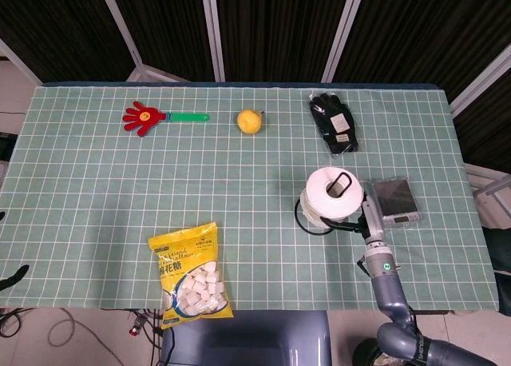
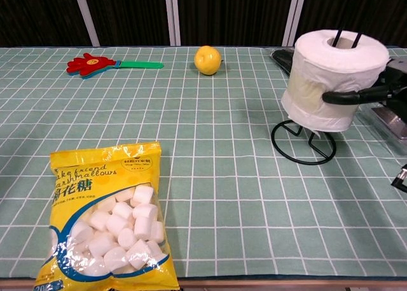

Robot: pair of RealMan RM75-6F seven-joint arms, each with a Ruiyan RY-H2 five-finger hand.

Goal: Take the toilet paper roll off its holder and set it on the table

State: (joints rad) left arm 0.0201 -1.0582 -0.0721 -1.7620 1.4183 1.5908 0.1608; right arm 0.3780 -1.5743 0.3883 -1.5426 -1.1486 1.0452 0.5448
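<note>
The white toilet paper roll (image 1: 332,193) (image 2: 332,78) is lifted partway up the black wire holder (image 2: 304,143), whose round base ring (image 1: 310,222) lies bare on the table. The holder's thin uprights still pass through the roll's core. My right hand (image 1: 368,216) (image 2: 369,91) grips the roll from its right side, dark fingers wrapped across the front. The left hand's fingertips show at the left edge of the head view.
A silver device (image 1: 394,200) lies just right of the holder. Black gloves (image 1: 334,123), a yellow ball (image 1: 249,121) (image 2: 207,60) and a red hand clapper (image 1: 158,117) lie along the far side. A yellow marshmallow bag (image 1: 189,273) (image 2: 110,213) sits near the front edge.
</note>
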